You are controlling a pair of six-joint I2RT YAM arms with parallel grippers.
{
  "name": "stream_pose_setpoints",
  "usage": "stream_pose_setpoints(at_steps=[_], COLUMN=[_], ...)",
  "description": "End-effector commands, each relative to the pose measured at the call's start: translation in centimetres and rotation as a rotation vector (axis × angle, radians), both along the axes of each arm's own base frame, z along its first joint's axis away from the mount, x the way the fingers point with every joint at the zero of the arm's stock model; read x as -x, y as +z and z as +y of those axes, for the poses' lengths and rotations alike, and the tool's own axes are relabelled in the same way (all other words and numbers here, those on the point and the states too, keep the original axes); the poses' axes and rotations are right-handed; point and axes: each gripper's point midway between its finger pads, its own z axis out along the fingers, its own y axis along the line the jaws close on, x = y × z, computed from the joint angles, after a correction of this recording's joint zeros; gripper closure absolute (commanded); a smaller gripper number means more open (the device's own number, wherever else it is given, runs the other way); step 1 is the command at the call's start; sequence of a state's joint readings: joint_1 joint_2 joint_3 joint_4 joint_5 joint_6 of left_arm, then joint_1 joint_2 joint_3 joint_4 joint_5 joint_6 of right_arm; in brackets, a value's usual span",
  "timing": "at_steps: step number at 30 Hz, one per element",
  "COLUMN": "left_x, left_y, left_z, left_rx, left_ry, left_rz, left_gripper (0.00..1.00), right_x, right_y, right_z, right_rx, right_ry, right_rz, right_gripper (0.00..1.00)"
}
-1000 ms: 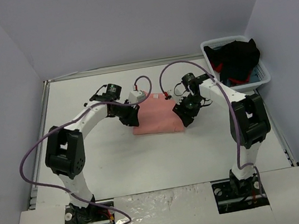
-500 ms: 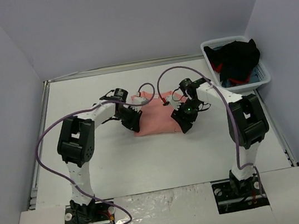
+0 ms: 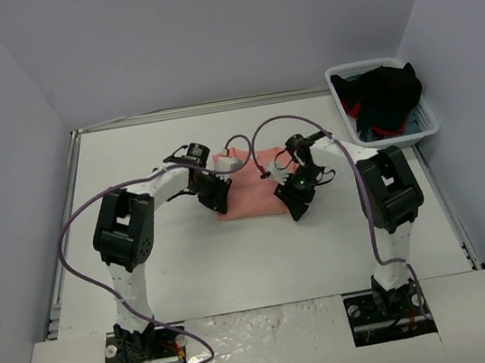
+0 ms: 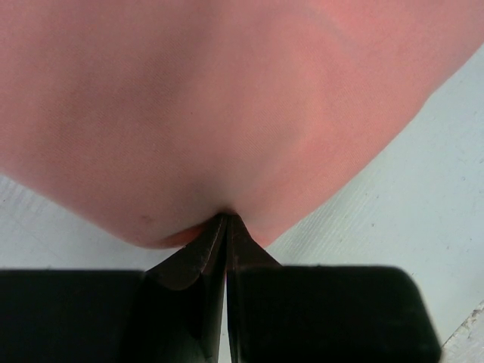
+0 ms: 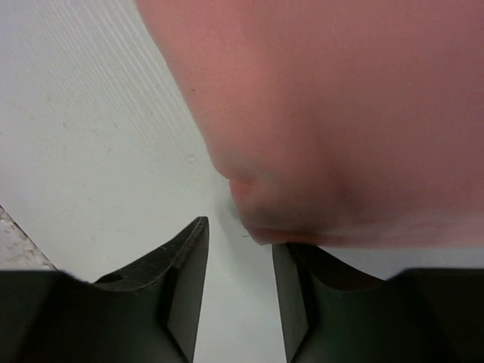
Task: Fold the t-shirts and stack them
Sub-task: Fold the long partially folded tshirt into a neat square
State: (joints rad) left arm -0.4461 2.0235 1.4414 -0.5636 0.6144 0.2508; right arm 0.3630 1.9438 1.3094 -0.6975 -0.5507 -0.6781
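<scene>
A fixed camera high at the near edge looks down over the whole desk [image 3: 237,264]. Each wrist camera looks steeply down, very close to the pink t-shirt [image 3: 249,197], which all three views share.

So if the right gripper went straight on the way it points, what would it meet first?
The salmon-pink t-shirt: its near folded corner lies just ahead of the open right gripper. Only a sliver of bare table lies between, though depth is hard to judge.
</scene>
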Motion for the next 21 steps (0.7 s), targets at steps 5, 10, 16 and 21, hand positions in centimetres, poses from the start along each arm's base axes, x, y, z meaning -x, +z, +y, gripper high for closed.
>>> stream_pose_setpoints(at_steps=[5,10,16,21], left_x=[0.1,0.4,0.5,0.5], left_y=[1.0,0.8,1.2,1.6], left_z=[-0.4,-0.1,0.5,0.7], left_rx=[0.012,0.005,-0.006,-0.009], left_ry=[-0.017,-0.022,-0.019,-0.022], left_rz=[-0.037,-0.03,-0.045,-0.054], left_gripper=[0.98,0.98,0.98,0.98], right_x=[-0.2,-0.1,-0.5,-1.0], right_y=[0.0,0.1,1.5,1.8], right_z=[0.4,-0.6,-3.3,-3.9], right_rx=[0.012,0.047,0.107,0.12], right_ry=[-0.008,-0.022,-0.067,-0.083], right_rz=[-0.018,-0.029,-0.097,-0.115], right_gripper=[0.82,1.0,1.0,1.0])
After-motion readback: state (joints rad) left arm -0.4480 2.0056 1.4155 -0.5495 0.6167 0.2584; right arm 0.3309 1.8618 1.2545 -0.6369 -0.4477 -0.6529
